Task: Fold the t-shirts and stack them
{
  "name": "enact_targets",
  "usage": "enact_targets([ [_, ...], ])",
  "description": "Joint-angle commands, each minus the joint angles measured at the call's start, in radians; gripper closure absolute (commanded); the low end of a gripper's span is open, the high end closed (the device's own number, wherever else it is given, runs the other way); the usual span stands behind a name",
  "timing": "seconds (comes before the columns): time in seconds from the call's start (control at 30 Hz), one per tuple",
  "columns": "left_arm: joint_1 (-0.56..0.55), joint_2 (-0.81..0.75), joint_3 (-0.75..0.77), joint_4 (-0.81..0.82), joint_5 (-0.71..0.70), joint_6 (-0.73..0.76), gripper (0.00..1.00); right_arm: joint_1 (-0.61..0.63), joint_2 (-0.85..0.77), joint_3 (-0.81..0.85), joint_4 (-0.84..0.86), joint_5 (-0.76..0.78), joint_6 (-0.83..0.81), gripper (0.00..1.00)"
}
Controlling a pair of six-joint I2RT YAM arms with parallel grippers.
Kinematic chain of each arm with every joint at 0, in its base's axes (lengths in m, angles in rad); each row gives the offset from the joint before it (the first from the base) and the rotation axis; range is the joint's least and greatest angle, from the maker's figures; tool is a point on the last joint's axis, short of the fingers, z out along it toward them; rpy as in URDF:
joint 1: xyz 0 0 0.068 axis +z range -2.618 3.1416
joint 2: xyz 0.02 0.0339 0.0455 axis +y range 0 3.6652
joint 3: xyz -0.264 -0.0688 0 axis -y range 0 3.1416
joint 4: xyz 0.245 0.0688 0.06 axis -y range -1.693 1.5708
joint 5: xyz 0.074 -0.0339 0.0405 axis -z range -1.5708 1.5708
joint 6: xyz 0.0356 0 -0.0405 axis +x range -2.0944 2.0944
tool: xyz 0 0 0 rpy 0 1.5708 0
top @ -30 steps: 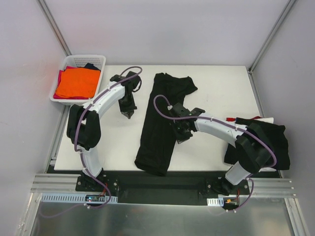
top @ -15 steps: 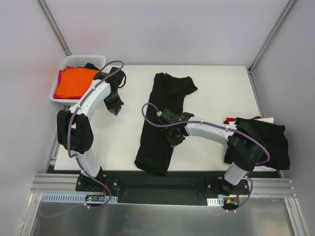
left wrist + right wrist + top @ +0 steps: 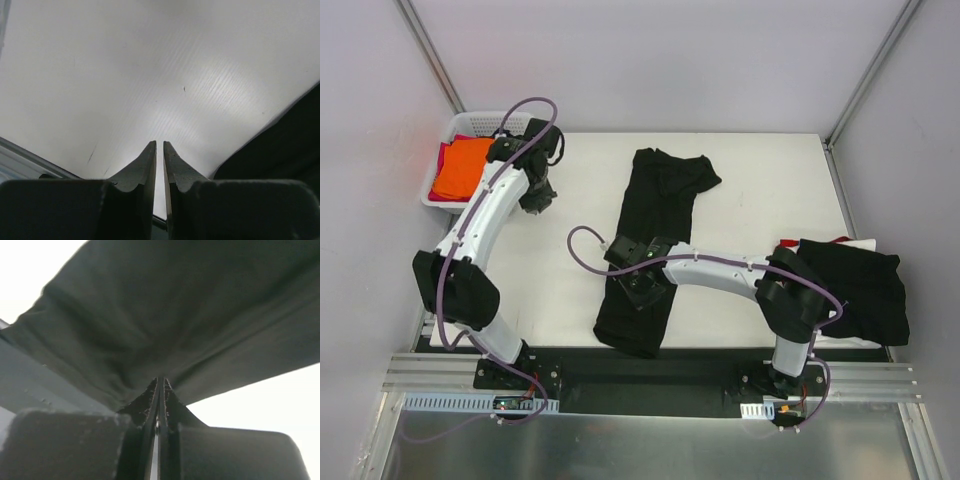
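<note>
The right gripper [image 3: 160, 380] is shut and empty just above the long, matte black t-shirt [image 3: 655, 210], which is laid lengthwise mid-table [image 3: 760, 200]. Farther left, the left gripper [image 3: 160, 143] is parted by 1 thin slit, with nothing held. A folded orange shirt [image 3: 460, 170] is seen in the lattice basket [image 3: 480, 122].

Bare table [image 3: 770, 190] lies open right of the black t-shirt [image 3: 655, 205]; the basket [image 3: 475, 124] blocks the far-left corner.
</note>
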State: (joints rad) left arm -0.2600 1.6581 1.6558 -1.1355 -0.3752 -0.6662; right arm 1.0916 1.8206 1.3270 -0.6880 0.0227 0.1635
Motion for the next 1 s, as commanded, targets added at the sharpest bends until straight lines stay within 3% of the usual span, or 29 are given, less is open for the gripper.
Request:
enact_targets([
  [0.0,0.011,-0.086,0.058,-0.038,-0.091,0.036,0.89,0.025,0.023,0.058,-0.053,-0.007,0.005,0.99],
  [0.67,0.025,-0.127,-0.091,-0.030,-0.071,0.028,0.87,0.051,0.045,-0.063,-0.028,-0.047,0.018,0.99],
  [0.97,0.024,-0.109,-0.114,-0.004,-0.051,0.034,0.87,0.050,-0.029,-0.186,-0.010,-0.038,0.059,0.99],
])
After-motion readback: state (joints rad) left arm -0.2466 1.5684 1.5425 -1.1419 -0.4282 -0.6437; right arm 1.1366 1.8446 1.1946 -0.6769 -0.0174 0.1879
